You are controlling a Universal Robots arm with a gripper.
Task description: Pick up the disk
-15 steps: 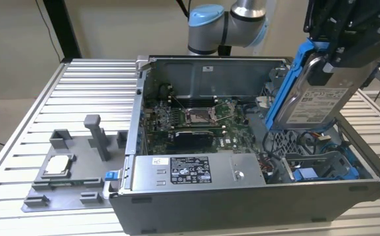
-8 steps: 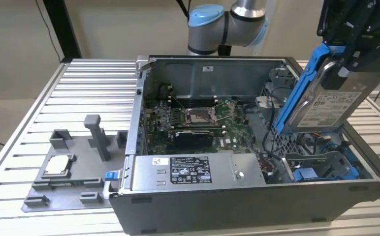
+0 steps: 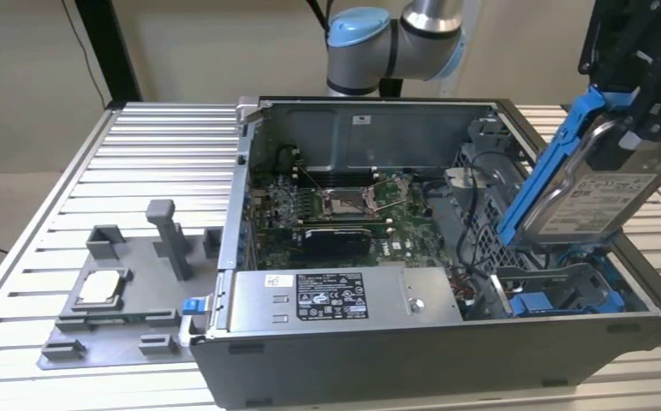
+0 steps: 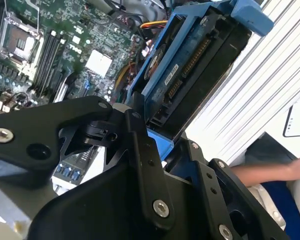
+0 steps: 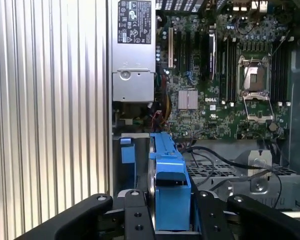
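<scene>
The disk (image 3: 587, 184) hangs tilted above the blue drive bay (image 3: 559, 295) of the open computer case (image 3: 422, 360), pinched by the tool (image 3: 639, 128). Cables (image 3: 479, 214), the motherboard (image 3: 330, 205) and a grey power supply (image 3: 330, 295) lie beside it inside the case.

Metal, plastic and circuit board, up close.
Brushed silver metal on the disk (image 3: 587, 201) with a matt white paper label, wrapped in smooth blue plastic; matt black gripper (image 5: 162, 220) clamped around it. Beside the disk, dull grey sheet-metal computer case (image 3: 422, 355), glossy green motherboard (image 5: 215, 75) inside, ribbed aluminium table (image 3: 136, 163) underneath.
</scene>
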